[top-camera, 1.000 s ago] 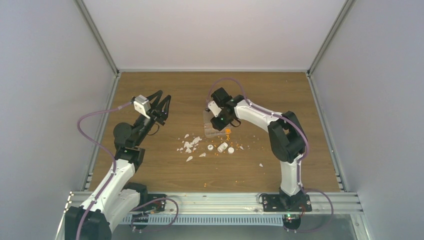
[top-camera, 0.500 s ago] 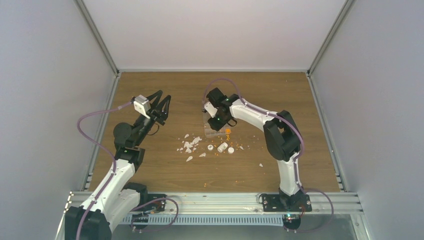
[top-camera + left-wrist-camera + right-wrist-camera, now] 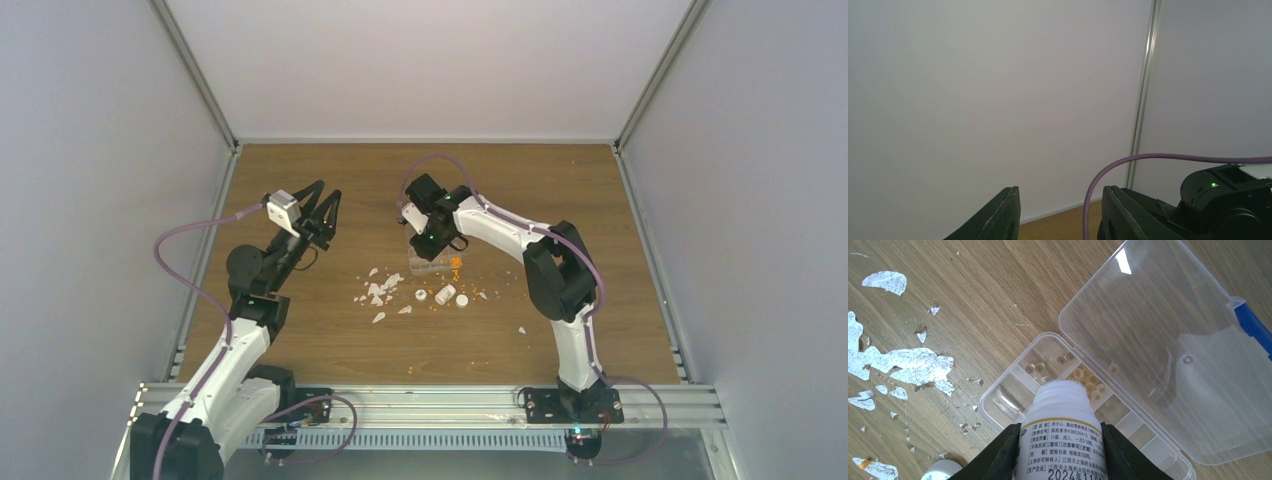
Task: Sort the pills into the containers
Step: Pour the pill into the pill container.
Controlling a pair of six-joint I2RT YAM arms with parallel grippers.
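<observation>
My right pincer (image 3: 1060, 455) is clamping a white bottle (image 3: 1062, 410), its mouth hanging over the open box (image 3: 1158, 340) holding pills (image 3: 1083, 375). My left pincer (image 3: 1060, 200) is hovering wide open, empty.

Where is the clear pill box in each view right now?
Top external: pill box sits mid-table, partly hidden under the right arm.
Left wrist: not in it.
Right wrist: it fills the centre and right, lid open, behind the held bottle.
Shared landmark: white flakes, left of the box in both.
</observation>
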